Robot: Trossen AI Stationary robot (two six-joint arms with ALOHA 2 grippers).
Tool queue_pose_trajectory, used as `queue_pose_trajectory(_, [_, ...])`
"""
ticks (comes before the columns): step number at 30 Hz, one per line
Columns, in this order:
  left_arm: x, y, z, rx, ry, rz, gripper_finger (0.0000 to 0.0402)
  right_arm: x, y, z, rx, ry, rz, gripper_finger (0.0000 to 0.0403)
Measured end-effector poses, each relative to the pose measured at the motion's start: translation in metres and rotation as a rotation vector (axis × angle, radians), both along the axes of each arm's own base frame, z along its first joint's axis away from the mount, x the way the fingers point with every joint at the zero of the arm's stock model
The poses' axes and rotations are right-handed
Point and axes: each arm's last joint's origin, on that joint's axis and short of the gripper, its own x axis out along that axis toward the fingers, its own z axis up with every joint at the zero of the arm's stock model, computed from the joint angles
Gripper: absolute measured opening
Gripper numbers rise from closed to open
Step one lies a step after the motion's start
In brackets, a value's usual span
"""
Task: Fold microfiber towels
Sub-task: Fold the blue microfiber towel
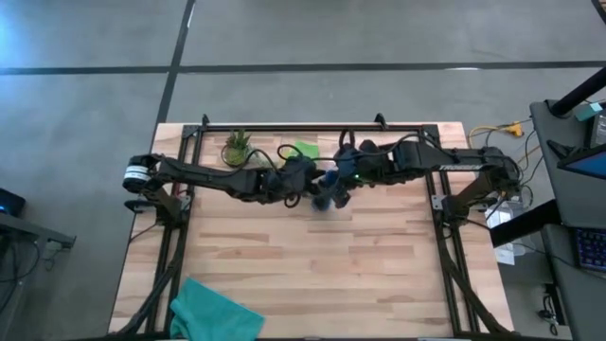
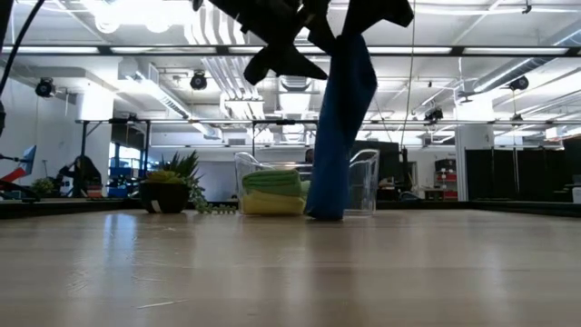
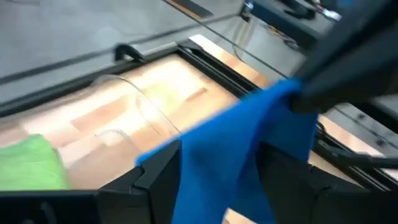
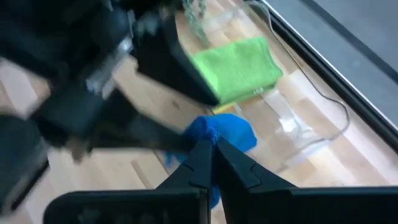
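**Obs. 1:** Right gripper (image 4: 213,144), from its own wrist view: fingers pressed together, clamped on a bunched corner of the blue towel (image 4: 233,132). Left gripper (image 3: 217,163): fingers stand apart, and the same blue cloth runs through the gap between them. I see no pinch there.

**Obs. 2:** Agreed. From table height the towel hangs as one long drape under both grippers, high over the middle-back of the table (image 2: 290,272). Its lower end is at or just above the wood; I cannot tell whether it touches.

**Obs. 1:** Step in hand, my judgement: lifting and spreading the blue towel, no fold made yet. The next move calls for the left gripper to close on a second corner, then for both to draw the edge taut and lay the cloth flat.

**Obs. 2:** Farther out: the clear bin (image 2: 363,182) is just behind the drape, with the lime green towel (image 2: 272,182) stacked on the yellow towel (image 2: 272,204) inside, both folded. A plant (image 2: 172,186) is beside the bin. The teal towel (image 1: 213,313) lies crumpled at the front left edge, well apart and not yet folded.

**Obs. 1:** Gaps: from overhead the arms cover most of the blue towel. The level view cuts both grippers off at the frame edge. Which corner the right gripper holds cannot be made out.
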Motion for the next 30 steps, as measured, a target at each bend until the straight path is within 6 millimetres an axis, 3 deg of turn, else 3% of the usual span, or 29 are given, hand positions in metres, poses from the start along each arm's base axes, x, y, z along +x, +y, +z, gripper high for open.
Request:
queue_pose_trajectory(11, [0.008,0.002,-0.015,-0.035,0.007,0.099,0.0189,-0.007,0.016,0.004,0.009,0.025,0.135,0.0009])
queue_pose_trajectory(30, [0.013,0.001,-0.042,-0.092,0.113,0.117,0.0189,-0.048,0.013,0.041,-0.022,-0.096,0.189,0.0009])
